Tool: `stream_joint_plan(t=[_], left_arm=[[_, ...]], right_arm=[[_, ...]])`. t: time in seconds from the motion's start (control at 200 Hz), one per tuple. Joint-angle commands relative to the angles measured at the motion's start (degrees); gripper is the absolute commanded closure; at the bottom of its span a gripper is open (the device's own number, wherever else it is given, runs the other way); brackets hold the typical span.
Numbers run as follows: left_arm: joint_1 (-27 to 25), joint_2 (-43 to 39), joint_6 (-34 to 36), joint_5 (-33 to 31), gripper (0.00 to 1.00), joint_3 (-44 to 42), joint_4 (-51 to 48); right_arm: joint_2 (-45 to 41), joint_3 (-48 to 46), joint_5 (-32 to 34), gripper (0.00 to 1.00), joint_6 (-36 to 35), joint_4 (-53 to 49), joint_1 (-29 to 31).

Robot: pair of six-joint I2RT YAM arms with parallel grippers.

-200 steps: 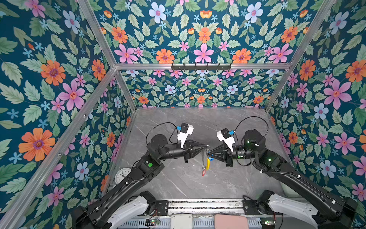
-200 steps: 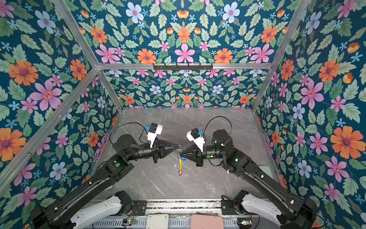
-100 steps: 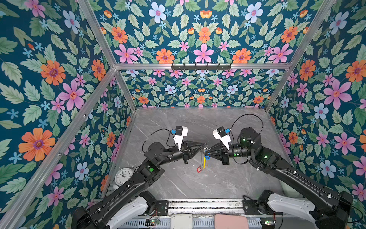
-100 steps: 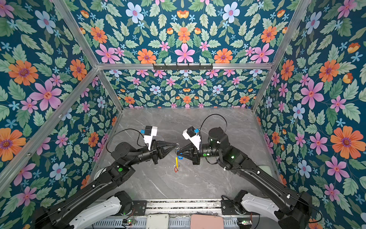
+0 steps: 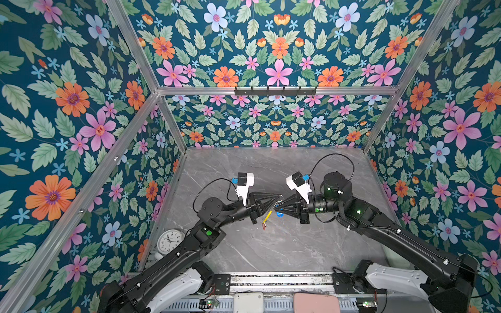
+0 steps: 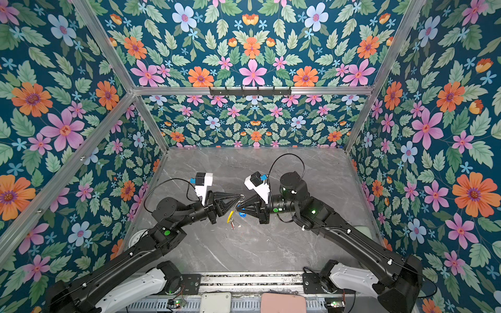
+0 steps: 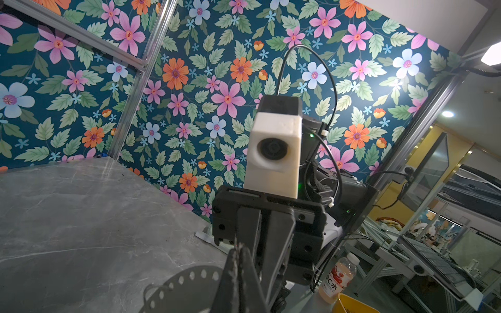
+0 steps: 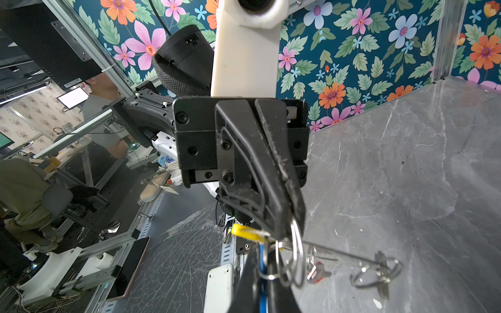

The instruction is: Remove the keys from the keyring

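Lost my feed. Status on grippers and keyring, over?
Left gripper shut on keyring, right gripper shut on blue key. Held up between them, red key dangling. Nothing in the way.

Clock (image 5: 169,239) partly behind left arm (image 5: 195,241), keyring (image 8: 245,232) blurred close up, blue tag (image 5: 279,215) half hidden by right hand (image 5: 276,208)

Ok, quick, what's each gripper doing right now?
Left gripper: closed, pinching the keyring.
Right gripper: closed, apparently on the blue-tagged key.
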Motion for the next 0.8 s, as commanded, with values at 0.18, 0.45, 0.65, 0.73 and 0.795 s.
stream_joint_plan(t=[0.18, 0.45, 0.65, 0.73, 0.795], left_arm=[[-0.10, 0.14, 0.47, -0.72, 1.00, 0.14, 3.27], [-0.13, 0.10, 0.60, -0.61, 1.00, -0.02, 3.54], [-0.13, -1.36, 2.80, -2.08, 1.00, -0.19, 0.18], [-0.10, -2.06, 3.94, -3.03, 1.00, -0.37, -1.49], [-0.05, -2.77, 4.78, -3.88, 1.00, -0.78, -2.51]], right_arm=[[1.18, 1.20, -3.71, 1.00, -2.56, -1.59, 0.91], [1.24, 1.19, -3.84, 1.00, -3.21, -2.52, 0.99], [-2.04, -0.92, -0.40, 1.00, -3.38, -2.60, 1.02], [-4.87, -2.73, 2.60, 1.00, -2.98, -1.48, 1.02], [-7.54, -4.65, 5.29, 1.00, -2.79, -0.82, 1.01]])
